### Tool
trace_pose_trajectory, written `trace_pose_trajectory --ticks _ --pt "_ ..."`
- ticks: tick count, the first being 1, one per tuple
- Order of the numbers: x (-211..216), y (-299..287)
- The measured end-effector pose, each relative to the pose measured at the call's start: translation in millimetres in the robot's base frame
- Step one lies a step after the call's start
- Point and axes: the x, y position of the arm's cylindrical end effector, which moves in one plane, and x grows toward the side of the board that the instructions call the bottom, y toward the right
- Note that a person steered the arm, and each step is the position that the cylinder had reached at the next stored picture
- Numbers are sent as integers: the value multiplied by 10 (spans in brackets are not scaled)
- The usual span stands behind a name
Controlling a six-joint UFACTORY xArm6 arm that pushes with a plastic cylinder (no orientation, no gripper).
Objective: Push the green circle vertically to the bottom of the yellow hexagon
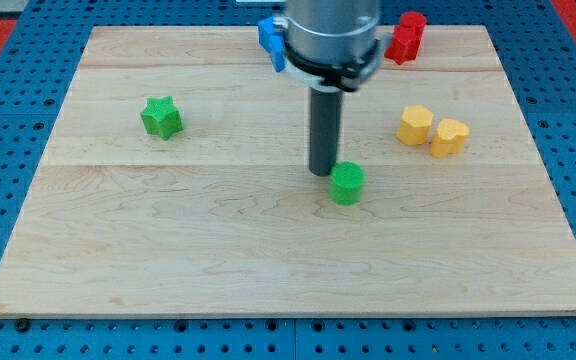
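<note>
My tip [324,173] sits on the wooden table [168,260] a little toward the view's right of the middle, touching or just short of the green circle [347,184]; I cannot tell which, the gap is too fine. The green circle lies just beside the tip, on its lower right.

There is no claw here to be released or clenched, only the dark rod [325,130]; nothing is grasped.

The yellow hexagon [416,125] stands well apart from the green circle, up and toward the table's right edge. A second yellow block [449,137] is touching it or nearly so on its right; its shape is hard to make out, perhaps a heart.

Green star [162,117]: alone near the table's left edge, upper half.

Red block [406,37]: near the top edge, right of my arm's housing [333,35]; shape unclear.

Blue block [271,40]: at the top edge, partly hidden behind the housing, so only its left part shows and the shape cannot be read.

The housing is cut off by the view's top.

Around the table, a blue pegboard [8,120] with small holes
</note>
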Motion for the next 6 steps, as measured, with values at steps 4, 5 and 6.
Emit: trace_pose_trajectory --ticks 4,5,6 --pt "810 283" --pt "887 687" --pt "800 519"
